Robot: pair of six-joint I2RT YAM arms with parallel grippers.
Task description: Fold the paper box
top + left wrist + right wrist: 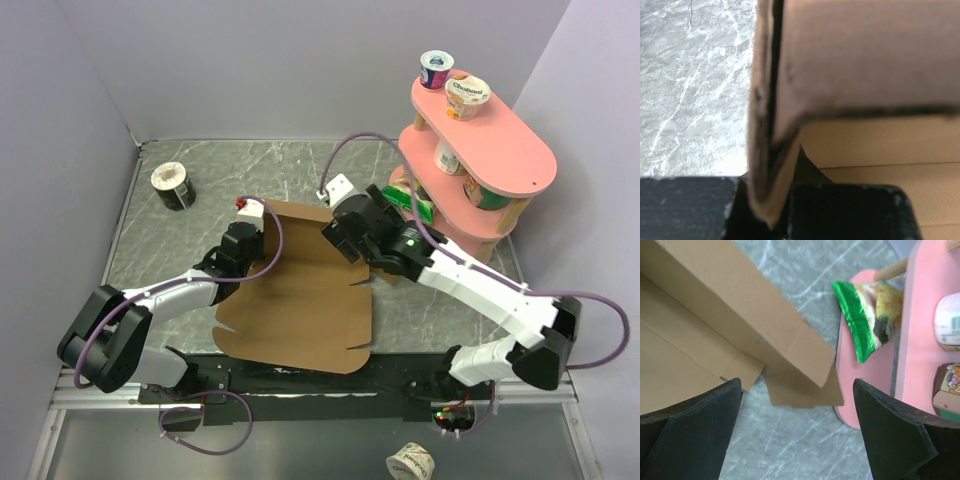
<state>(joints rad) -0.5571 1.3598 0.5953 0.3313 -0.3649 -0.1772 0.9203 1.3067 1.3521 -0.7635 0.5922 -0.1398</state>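
From above, the paper box [300, 300] is lying half-formed on the tabletop [250, 170], its floor flat and its far wall standing up. The left pincer [248, 238] is gripping the left end of that far wall. The right pincer [345, 238] is hovering at the box's far right corner, spread wide and holding nothing. Just right of the box, a pink shelf [500, 150] is carrying two yogurt cups [467, 97] on its top deck and more tubs on the decks below. A lone cup [172, 185] is sitting well to the far left of the box. Nothing is showing of what the cups contain, and the box itself is holding nothing.

From the left wrist, the fingers [690, 210] are squeezing nearly closed on a doubled layer of the box's cardboard [865, 55], pinning it upright.

From the right wrist, the jaws are gaping over a loose corner tab [810, 392] that is lying flat off the box's end. Beyond it, a green snack bag [865, 315] is resting on the shelf's lowest deck.

The step in hand looks like raising the next wall. The left grip should be holding firm as an anchor while the right pincer is taking the tab squarely near its crease, turning it inward along the fold line and staying on the box's side of the shelf.
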